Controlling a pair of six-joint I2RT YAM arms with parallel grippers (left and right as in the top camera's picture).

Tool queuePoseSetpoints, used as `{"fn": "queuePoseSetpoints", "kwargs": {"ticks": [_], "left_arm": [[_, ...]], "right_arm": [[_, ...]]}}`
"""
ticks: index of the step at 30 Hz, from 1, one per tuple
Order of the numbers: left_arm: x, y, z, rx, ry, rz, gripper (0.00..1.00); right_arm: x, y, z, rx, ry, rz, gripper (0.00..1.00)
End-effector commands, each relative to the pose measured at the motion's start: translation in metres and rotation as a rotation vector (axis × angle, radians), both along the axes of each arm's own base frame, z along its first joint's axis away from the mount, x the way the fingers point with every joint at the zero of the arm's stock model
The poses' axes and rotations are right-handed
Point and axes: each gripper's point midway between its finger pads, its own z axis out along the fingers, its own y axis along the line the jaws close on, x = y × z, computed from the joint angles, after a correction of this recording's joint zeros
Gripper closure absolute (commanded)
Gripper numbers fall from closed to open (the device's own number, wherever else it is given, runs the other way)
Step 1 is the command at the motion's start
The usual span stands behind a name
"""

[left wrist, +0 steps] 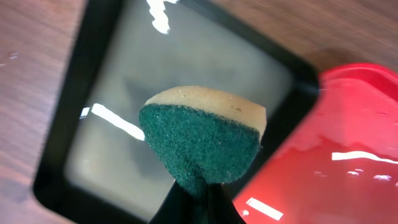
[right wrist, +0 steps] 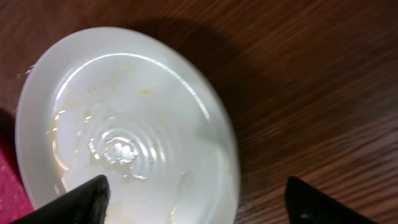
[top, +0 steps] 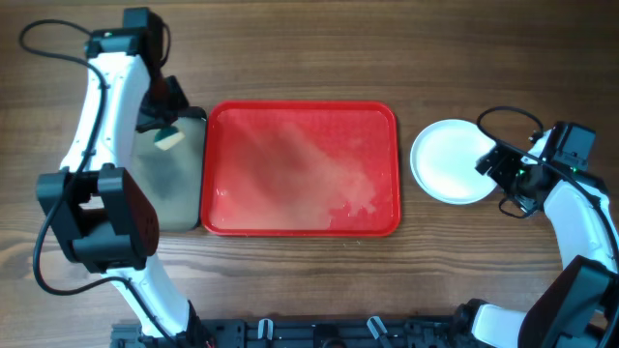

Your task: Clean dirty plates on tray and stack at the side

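The bench (top: 309, 53) carried three things in a row from its left edge to its right. The largest, the red tray (top: 290, 108), lay in the middle with no plate on it, only pale wet smears across its floor. Just beside it, toward the left edge, lay the black tray (top: 179, 198), and the plates (top: 445, 159) lay near the right edge, apart from the red tray. Only a white top plate showed, so how many lay beneath could not be told. Its face showed water and faint yellowish streaks in the right wrist view. The left fingers (left wrist: 186, 210) were clenched on the sponge (left wrist: 202, 140), green scouring face toward the camera, hanging over the black tray close to the red tray's rim. The right fingers (right wrist: 81, 200) were spread wide and grasped nothing, poised over the plate's edge nearest the bench's right edge. The step in hand looked like the finish: parking the sponge and leaving the stack. To do it well, the sponge would best be lowered flat onto the black tray, clear of the red rim, before letting go. The right arm should rise straight up, so no finger catches the glossy, slippery rim and shifts the stack.
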Motion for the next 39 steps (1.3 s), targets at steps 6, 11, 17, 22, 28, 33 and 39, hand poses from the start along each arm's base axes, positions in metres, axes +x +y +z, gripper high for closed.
{"fn": "queuePoseSetpoints", "kwargs": {"ticks": [6,11,17,22,28,33,39], "left_arm": [[-0.032,0.03,-0.038,0.023,0.116,-0.121,0.96],[-0.078,0.025,-0.079,-0.004,0.261,-0.123,0.95],[-0.066,0.026,-0.068,0.005,0.215,-0.092,0.0],[-0.019,0.019,0.042,-0.009,-0.113,-0.096,0.0],[-0.017,-0.012,0.108,-0.148,-0.349,-0.142,0.0],[-0.017,-0.012,0.107,-0.149,-0.346,-0.141,0.0],[-0.017,-0.012,0.107,-0.149,-0.346,-0.141,0.0]], "right_arm": [[0.041,0.072,0.084,0.129,-0.153,0.41,0.0],[0.04,0.075,0.085,0.141,-0.142,0.4,0.0],[0.041,0.069,0.098,0.106,-0.131,0.397,0.0],[0.045,0.066,0.164,0.049,-0.202,0.416,0.0],[0.009,0.062,0.245,-0.121,-0.324,0.405,0.0],[-0.039,0.077,0.289,-0.179,-0.442,0.397,0.0],[-0.083,0.08,0.3,-0.137,-0.452,0.225,0.0]]}}
